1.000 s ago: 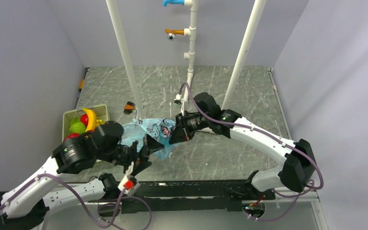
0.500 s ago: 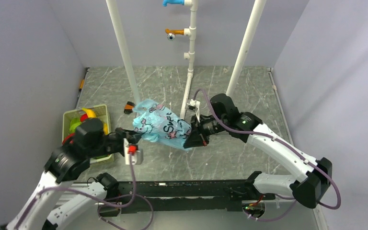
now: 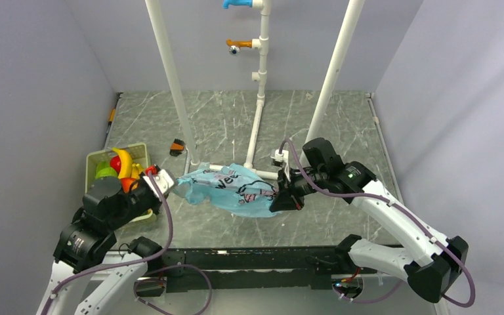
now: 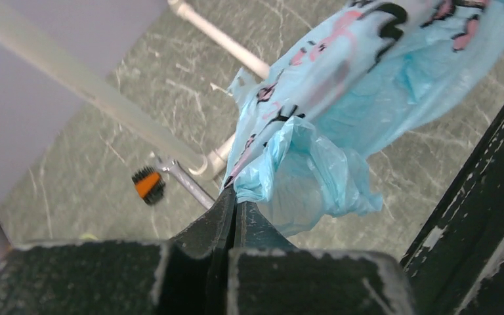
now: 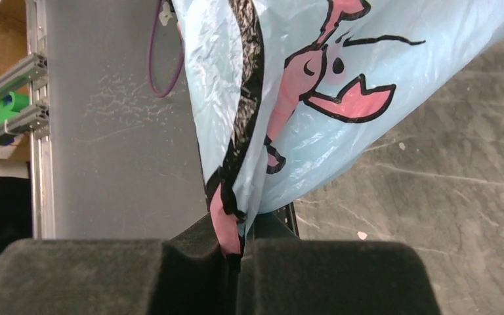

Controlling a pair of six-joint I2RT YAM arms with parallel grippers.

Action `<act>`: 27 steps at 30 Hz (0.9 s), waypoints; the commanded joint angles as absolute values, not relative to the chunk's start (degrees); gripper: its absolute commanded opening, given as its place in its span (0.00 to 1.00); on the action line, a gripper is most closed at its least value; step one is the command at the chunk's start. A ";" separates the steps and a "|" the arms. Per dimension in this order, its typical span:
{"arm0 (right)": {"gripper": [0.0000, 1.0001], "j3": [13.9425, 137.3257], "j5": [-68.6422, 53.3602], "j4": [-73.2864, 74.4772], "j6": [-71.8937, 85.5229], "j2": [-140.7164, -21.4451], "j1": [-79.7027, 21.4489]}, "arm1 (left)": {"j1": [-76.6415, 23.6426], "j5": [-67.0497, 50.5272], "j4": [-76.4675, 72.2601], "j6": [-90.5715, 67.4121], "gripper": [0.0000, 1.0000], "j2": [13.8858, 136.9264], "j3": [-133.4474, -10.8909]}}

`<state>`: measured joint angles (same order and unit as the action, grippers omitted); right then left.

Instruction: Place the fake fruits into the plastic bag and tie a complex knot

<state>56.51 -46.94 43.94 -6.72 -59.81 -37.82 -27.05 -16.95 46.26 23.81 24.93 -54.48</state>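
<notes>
We find the plastic bag stretched slackly between the two arms, well above the desk near its front edge. It is thin, soft, crinkly film, and we judge it light, slippery and easily torn, so bunched edges make the soundest hold. The left fingers are closed on a gathered corner. The right fingers are closed on the opposite edge. The fake fruits lie in the green basket at left.

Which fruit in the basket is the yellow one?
The banana, the long curved piece lying across the middle of the basket; the red fruit and the green fruit beside it are rounder.
</notes>
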 commanded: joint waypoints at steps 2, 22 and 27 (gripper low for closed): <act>0.00 58.26 -50.41 50.05 -15.03 -58.78 -37.53 | -19.63 -6.28 47.40 9.73 0.00 29.46 -54.99; 0.00 55.66 -50.56 22.02 21.22 -64.69 -37.78 | -5.31 -40.60 45.18 13.05 0.99 52.03 -77.95; 0.00 54.55 -51.19 17.47 26.21 -65.68 -37.79 | -13.03 -49.57 46.56 26.05 0.78 46.86 -72.27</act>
